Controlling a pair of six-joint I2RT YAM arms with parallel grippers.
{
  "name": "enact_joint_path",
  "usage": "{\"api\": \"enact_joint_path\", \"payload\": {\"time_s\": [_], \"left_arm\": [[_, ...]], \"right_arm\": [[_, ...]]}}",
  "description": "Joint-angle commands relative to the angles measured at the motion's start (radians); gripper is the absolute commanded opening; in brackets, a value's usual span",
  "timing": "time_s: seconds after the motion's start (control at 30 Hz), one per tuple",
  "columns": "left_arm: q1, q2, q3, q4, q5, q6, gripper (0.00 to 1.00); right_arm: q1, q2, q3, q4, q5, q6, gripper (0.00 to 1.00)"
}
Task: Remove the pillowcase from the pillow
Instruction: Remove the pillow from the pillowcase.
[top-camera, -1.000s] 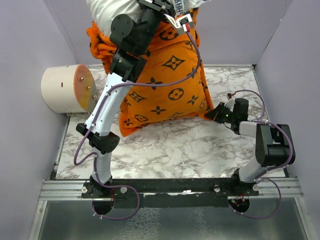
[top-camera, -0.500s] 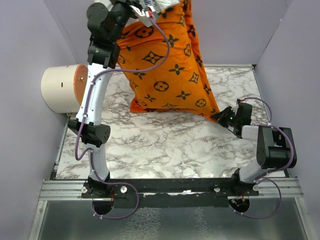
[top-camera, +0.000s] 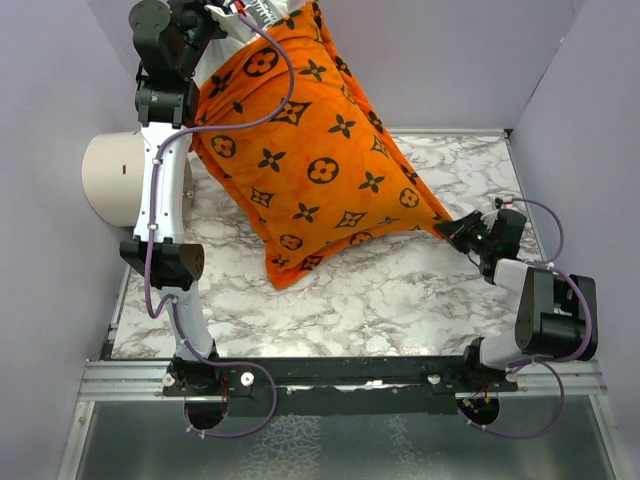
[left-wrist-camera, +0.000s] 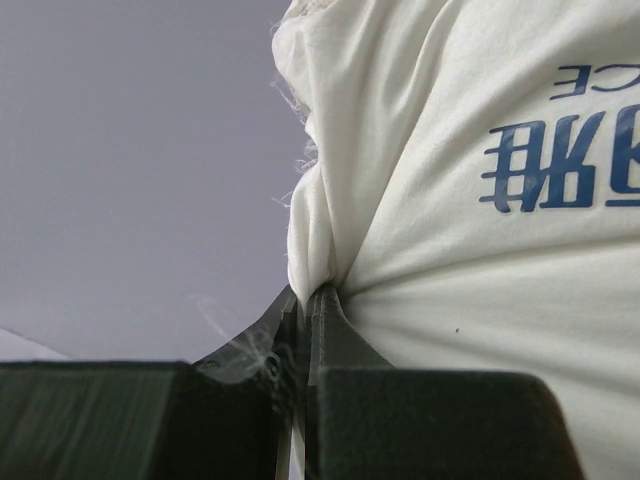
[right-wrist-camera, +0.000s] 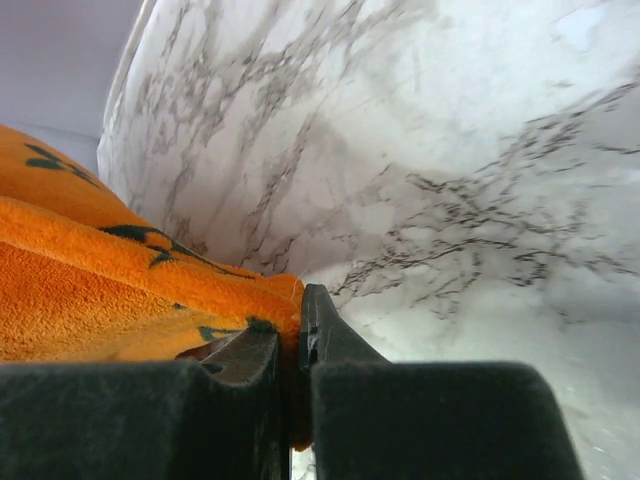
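At the four o'clock corner of the pillowcase (top-camera: 320, 170), my right pincer (top-camera: 458, 230) is clamping the orange plush near the tabletop (top-camera: 380, 290). My left pincer (left-wrist-camera: 308, 295) is pinching the white pillow (left-wrist-camera: 450, 250) high at eleven o'clock. The long axis is running between them, so I am judging the pull should follow it.

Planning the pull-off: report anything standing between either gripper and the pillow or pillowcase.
Nothing visible does. The left gripper is shut directly on the pillow, the right gripper directly on a pillowcase corner. The cylinder stands off to the left.
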Motion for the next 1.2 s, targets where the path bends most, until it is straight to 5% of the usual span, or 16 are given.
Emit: {"api": "enact_joint_path", "payload": {"time_s": [0.0,0.17,0.23,0.33,0.47,0.63,0.93,1.17], "left_arm": [[0.063,-0.209,0.079,0.634,-0.253,0.06,0.0],[-0.236,-0.384,-0.224,0.486,-0.333,0.185,0.0],[-0.357,-0.438,-0.338,0.459,-0.387,0.244,0.0],[-0.488,-0.448,-0.376,0.368,-0.5,0.27,0.0],[-0.532,-0.383,-0.341,0.328,-0.618,0.351,0.0],[-0.532,-0.29,-0.206,0.301,-0.676,0.401,0.0],[-0.533,-0.358,-0.353,0.349,-0.701,0.468,0.0],[-0.558,-0.362,-0.33,0.323,-0.725,0.506,0.0]], "right_arm": [[-0.121,0.006,-0.018,-0.259,0.195,-0.044,0.02],[-0.056,-0.161,0.056,-0.334,0.263,-0.137,0.49],[-0.005,-0.233,0.111,-0.397,0.32,-0.184,0.61],[0.08,-0.325,0.171,-0.487,0.395,-0.227,0.66],[0.243,-0.44,0.202,-0.561,0.455,-0.23,0.69],[0.754,-0.472,0.199,-0.576,0.69,-0.213,0.68],[1.387,-0.068,0.269,-0.464,0.958,-0.182,0.77],[1.547,0.22,0.478,-0.604,1.144,-0.107,0.85]]}}
